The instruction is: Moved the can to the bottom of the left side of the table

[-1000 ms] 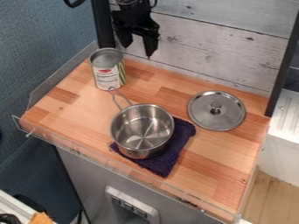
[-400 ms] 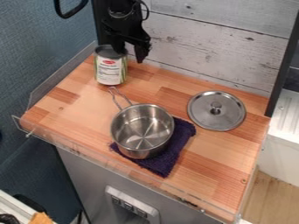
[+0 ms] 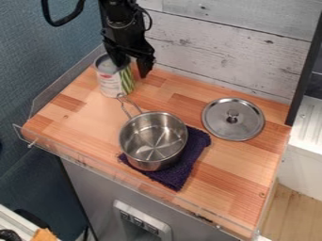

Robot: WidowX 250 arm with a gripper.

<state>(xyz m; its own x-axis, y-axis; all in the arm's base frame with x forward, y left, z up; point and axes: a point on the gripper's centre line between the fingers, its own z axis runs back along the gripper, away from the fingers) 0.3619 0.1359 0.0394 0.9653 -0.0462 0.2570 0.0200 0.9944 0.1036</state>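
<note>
Can [image 3: 108,86] is chilling near the far left corner of the tabletop [image 3: 69,115], right by the handle of the pot [image 3: 151,160]. Black tool [image 3: 131,69] hangs there with its fingers spread, one over the can's top, the other off to the right.

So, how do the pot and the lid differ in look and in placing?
The pot is a deep open vessel, while the lid is nearly flat. The pot sits on the dark cloth; the lid lies on the wooden table. The pot has a long wire handle, the lid a small central knob. Both are round, silvery metal.
</note>
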